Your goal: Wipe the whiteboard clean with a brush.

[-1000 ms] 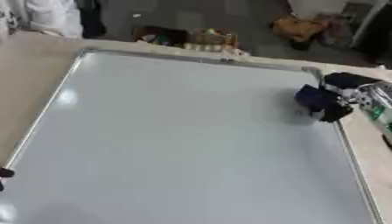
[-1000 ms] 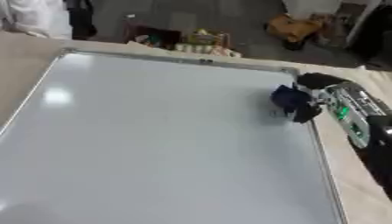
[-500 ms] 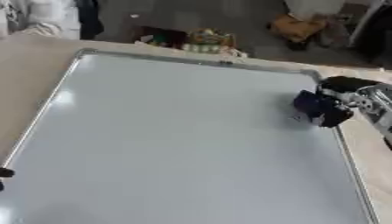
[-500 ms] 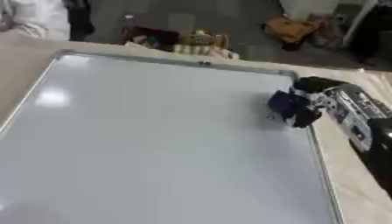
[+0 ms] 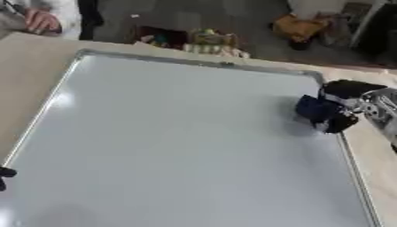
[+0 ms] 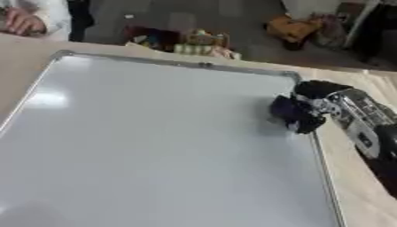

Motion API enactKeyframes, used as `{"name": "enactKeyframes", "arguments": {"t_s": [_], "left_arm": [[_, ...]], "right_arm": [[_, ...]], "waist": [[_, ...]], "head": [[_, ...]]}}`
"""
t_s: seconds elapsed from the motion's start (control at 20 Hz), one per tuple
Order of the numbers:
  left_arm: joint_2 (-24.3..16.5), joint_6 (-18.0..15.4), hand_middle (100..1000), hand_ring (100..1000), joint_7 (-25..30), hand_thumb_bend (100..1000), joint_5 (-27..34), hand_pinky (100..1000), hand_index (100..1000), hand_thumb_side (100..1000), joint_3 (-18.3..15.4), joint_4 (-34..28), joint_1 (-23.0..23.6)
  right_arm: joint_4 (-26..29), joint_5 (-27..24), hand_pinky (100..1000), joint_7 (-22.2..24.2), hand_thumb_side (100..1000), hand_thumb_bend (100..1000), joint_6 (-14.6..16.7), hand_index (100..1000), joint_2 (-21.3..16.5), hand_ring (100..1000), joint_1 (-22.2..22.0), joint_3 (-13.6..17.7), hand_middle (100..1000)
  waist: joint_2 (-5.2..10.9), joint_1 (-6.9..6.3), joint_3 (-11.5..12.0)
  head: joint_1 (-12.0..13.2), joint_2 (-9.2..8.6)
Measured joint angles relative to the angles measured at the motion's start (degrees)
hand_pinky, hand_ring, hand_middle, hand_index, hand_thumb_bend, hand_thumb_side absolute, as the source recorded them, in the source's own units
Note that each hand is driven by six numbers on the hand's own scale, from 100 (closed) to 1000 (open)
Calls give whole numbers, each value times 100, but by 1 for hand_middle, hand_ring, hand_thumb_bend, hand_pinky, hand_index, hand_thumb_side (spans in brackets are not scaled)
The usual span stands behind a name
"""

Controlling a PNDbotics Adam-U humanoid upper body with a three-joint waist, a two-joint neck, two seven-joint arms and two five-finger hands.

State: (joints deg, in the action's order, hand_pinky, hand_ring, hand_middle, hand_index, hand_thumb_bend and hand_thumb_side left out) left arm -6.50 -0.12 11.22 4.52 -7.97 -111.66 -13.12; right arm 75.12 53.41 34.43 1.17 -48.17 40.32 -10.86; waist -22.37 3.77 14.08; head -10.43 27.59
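The large white, silver-framed whiteboard filled most of my view, lying flat on the pale beige tabletop, and I could see no marks on its surface. My right hand sat at the board's right edge, near the far corner, its fingers curled round the small dark blue brush, which rested against the board just inside the frame. To do this stroke well, I judged I should keep the brush face flat on the surface and draw it in straight overlapping passes, stopping short of the metal frame so it did not catch. Only a dark tip of my left hand showed at the left edge, beside the board's left frame; I could not tell how its fingers stood. Nothing lay on the board to block the sweep. Beyond the far edge, coloured clutter sat on the floor, well clear.
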Motion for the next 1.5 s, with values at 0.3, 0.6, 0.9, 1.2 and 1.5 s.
{"name": "enactKeyframes", "arguments": {"t_s": [0.3, 0.6, 0.9, 1.2, 1.5], "left_arm": [[0, 15, 440, 361, 9, 100, 0, 581, 479, 928, 29, 0, 1], [0, 33, 441, 362, 3, 100, 2, 581, 479, 929, 29, -1, 1], [0, 40, 441, 362, 6, 100, 4, 581, 479, 929, 30, -1, 3], [0, 42, 442, 363, 7, 100, 4, 581, 480, 929, 30, -1, 6], [0, 50, 442, 363, 15, 100, 4, 582, 480, 929, 30, -1, 6]], "right_arm": [[272, -8, 486, -3, 265, 100, 49, 213, -50, 488, -108, -122, 164], [568, -52, 484, 51, 265, 100, 119, 214, -99, 486, -234, -246, 164], [780, -92, 482, 90, 265, 100, 136, 213, -101, 484, -307, -340, 165], [945, -127, 483, 126, 263, 100, 170, 213, -124, 484, -366, -398, 167], [1016, -143, 484, 132, 266, 100, 170, 212, -149, 484, -401, -406, 168]], "waist": [[10, -10, -34], [32, -9, -37], [53, -7, -37], [53, -7, -37], [53, -5, -37]], "head": [[14, -1], [23, -3], [19, -4], [14, -3], [2, -3]]}}
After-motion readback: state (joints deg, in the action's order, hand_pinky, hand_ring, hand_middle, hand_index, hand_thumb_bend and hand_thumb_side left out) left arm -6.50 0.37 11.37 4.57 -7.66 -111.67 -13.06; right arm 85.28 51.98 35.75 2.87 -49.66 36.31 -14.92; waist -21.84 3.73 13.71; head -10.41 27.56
